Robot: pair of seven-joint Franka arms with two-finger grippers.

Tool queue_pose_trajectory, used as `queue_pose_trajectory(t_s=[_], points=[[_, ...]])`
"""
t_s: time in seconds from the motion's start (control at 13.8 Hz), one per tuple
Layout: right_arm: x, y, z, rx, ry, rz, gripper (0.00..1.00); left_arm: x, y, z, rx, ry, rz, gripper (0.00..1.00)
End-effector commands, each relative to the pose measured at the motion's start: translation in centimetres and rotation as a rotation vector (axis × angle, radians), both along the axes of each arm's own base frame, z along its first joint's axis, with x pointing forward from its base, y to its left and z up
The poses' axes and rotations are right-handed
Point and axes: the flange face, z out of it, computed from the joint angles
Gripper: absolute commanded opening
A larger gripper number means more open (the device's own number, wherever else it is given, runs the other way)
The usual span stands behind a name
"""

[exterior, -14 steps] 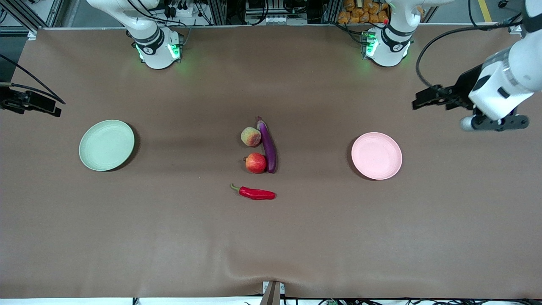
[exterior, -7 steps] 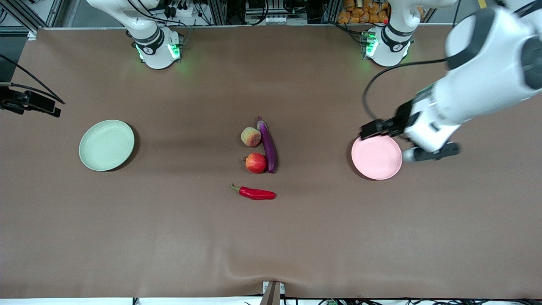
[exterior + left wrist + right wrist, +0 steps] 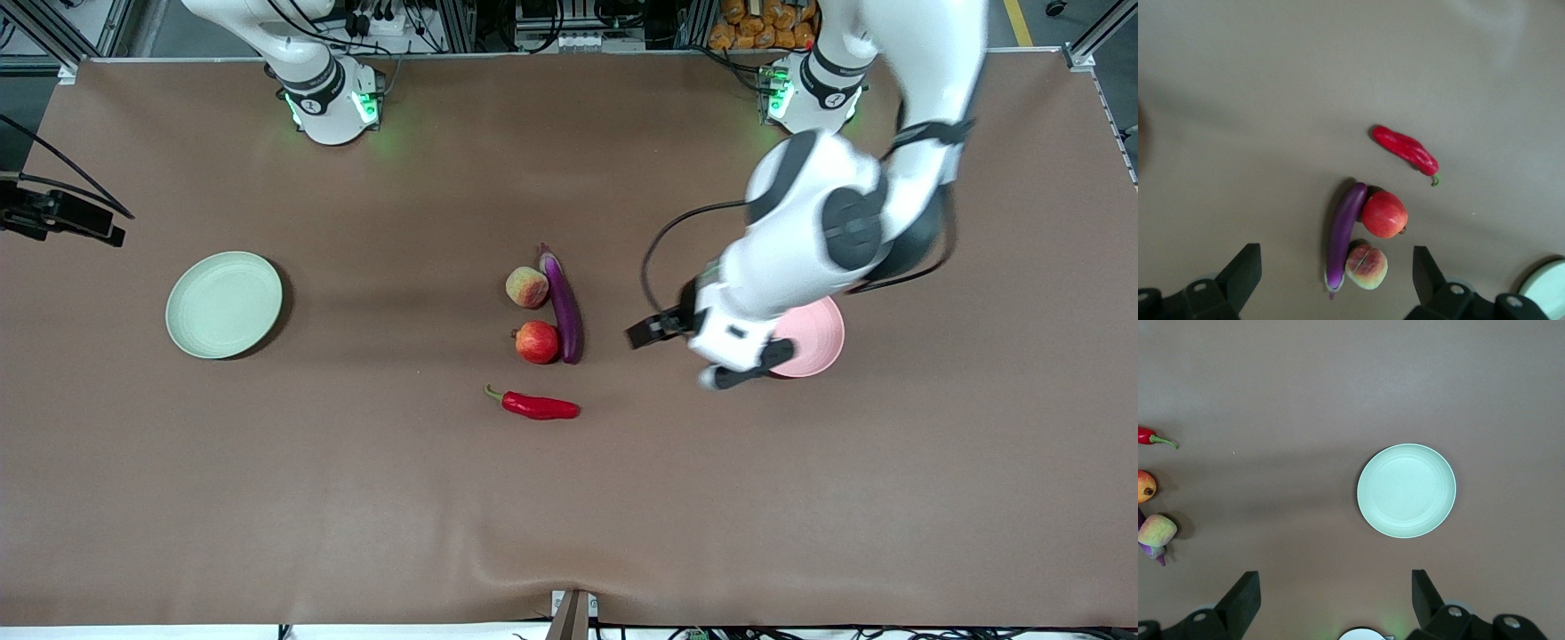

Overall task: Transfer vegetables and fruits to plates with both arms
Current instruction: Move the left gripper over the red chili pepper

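The purple eggplant point(image 3: 563, 307) lies mid-table with the peach-like fruit point(image 3: 527, 287) and the red fruit point(image 3: 537, 342) touching it. The red chili point(image 3: 538, 406) lies alone, nearer the front camera. My left gripper point(image 3: 745, 366) hangs open and empty over bare table between the pink plate and the eggplant; its wrist view shows its fingers spread point(image 3: 1336, 252) above the eggplant point(image 3: 1345, 230), peach point(image 3: 1367, 265), red fruit point(image 3: 1384, 214) and chili point(image 3: 1405, 148). My right gripper point(image 3: 1335, 577) is open and empty, waiting high over the table by the mint plate point(image 3: 1406, 491), which is bare point(image 3: 224, 305).
The brown table cover is bare between the produce and each plate. The two arm bases point(image 3: 331, 102) point(image 3: 813, 93) stand at the table's edge farthest from the front camera. A small mount point(image 3: 573, 613) sits at the edge nearest it.
My left arm has swung from its end of the table across the pink plate toward the produce, now covering part of the plate. The right arm and the produce have not moved.
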Motion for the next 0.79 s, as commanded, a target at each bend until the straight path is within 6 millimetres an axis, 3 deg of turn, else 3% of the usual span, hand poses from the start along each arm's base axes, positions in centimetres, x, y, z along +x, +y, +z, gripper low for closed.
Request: queue_pose_trajectory(t_s=[0.0, 0.22, 0.36, 0.51, 0.72], points=[[0.4, -0.4, 0.0, -0.009, 0.004, -0.012, 1.0, -1.0, -4.1, -6.0, 0.084, 0.006, -0.054, 1.0], [0.6, 0.1, -0.4, -0.008, 0.014, -0.007, 1.0, -3.7, -6.9, -12.8, 0.21, 0.032, -0.156, 1.0], [0.6, 0.2, -0.4, -0.005, 0.012, -0.007, 1.0, -5.0, -8.4, -16.0, 0.237, 0.06, -0.176, 1.0], [0.6, 0.1, -0.4, -0.004, 0.012, -0.007, 1.0, -4.6, -8.7, -17.3, 0.225, 0.037, -0.129, 1.0], [0.7, -0.2, -0.6, -0.01, 0.014, -0.004, 1.0, -2.9, -9.4, -17.3, 0.143, -0.046, 0.084, 1.0]])
